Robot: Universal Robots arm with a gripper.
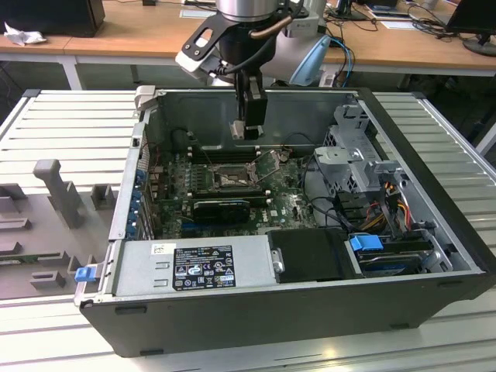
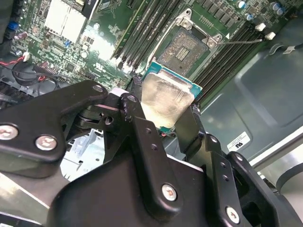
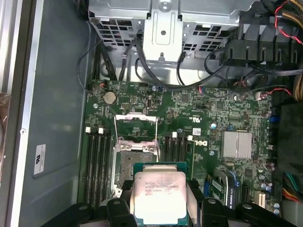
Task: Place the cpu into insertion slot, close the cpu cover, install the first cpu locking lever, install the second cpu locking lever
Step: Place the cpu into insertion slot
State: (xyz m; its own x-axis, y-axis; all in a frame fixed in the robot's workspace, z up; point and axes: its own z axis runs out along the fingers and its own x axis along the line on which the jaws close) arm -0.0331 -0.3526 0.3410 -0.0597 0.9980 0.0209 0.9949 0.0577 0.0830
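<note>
Your gripper (image 1: pixel 249 128) pinches cpu (image 3: pixel 158 196) by opposite edges above insertion slot (image 3: pixel 129 166); metal face up, sides square with slot.

silver wrist cylinder (image 1: pixel 246 8), black looping cable (image 1: pixel 271 29); matte black pincer (image 2: pixel 163 116) links fastened with several round silver screws (image 2: pixel 169 191).

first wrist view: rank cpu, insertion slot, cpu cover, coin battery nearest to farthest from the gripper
1. cpu, in its grasp
2. insertion slot, just beyond the chip
3. cpu cover, open, past the slot
4. coin battery, farthest, near the board's edge
</note>
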